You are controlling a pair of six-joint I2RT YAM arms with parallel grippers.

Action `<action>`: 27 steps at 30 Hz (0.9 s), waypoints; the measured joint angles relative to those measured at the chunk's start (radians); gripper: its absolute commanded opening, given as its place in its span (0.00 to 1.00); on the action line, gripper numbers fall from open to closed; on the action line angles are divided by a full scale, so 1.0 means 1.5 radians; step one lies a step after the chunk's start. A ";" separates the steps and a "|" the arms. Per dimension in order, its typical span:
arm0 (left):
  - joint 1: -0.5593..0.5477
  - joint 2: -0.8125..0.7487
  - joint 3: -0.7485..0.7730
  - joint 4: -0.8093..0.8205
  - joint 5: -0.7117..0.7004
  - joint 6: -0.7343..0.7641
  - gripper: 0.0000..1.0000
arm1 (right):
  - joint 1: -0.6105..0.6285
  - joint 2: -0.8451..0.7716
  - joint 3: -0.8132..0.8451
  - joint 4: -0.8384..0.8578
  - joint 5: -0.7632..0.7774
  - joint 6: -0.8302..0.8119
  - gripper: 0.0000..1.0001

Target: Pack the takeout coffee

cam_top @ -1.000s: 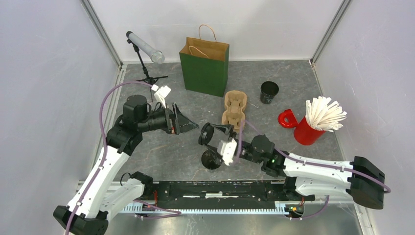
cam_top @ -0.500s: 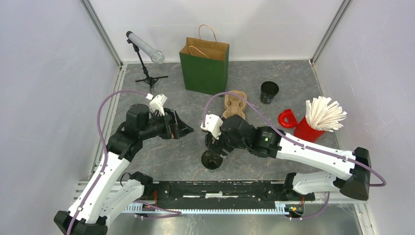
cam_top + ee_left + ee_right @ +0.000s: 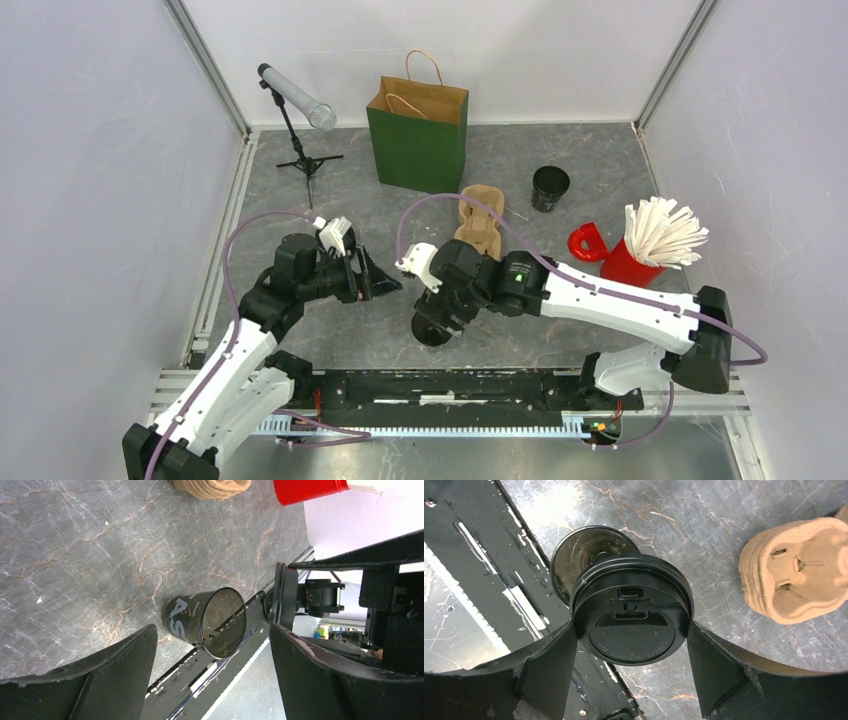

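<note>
No takeout coffee with its lid on shows in any view. A small black cup point(image 3: 432, 327) point(image 3: 187, 616) stands open near the table's front edge. My right gripper point(image 3: 437, 308) point(image 3: 630, 630) points down, shut on a black sip lid point(image 3: 631, 612) point(image 3: 281, 597). It holds the lid level just above the cup's mouth point(image 3: 589, 550), with a gap between them. My left gripper point(image 3: 385, 278) point(image 3: 212, 675) stands open and empty a little to the cup's left, its fingers facing the cup.
A stack of brown pulp cup trays point(image 3: 480, 222) point(image 3: 796, 575) lies behind the cup. Farther back are a green paper bag point(image 3: 420, 135), a second lidless black cup point(image 3: 550, 187) and a small tripod point(image 3: 300, 150). A red mug of white sticks point(image 3: 630, 262) stands at the right.
My right arm has swung the lid from a tilted hold in the air to level over the cup. My left gripper has moved nearer and lower, toward the cup.
</note>
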 measured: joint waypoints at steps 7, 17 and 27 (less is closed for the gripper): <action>0.000 -0.038 -0.043 0.039 0.019 -0.037 0.88 | 0.055 0.059 0.041 -0.033 0.008 0.021 0.75; 0.000 -0.034 -0.105 0.096 0.021 -0.115 0.84 | 0.075 0.126 0.085 -0.059 0.023 0.023 0.79; 0.000 -0.023 -0.162 0.170 0.038 -0.170 0.82 | 0.075 0.164 0.089 -0.058 0.023 0.007 0.80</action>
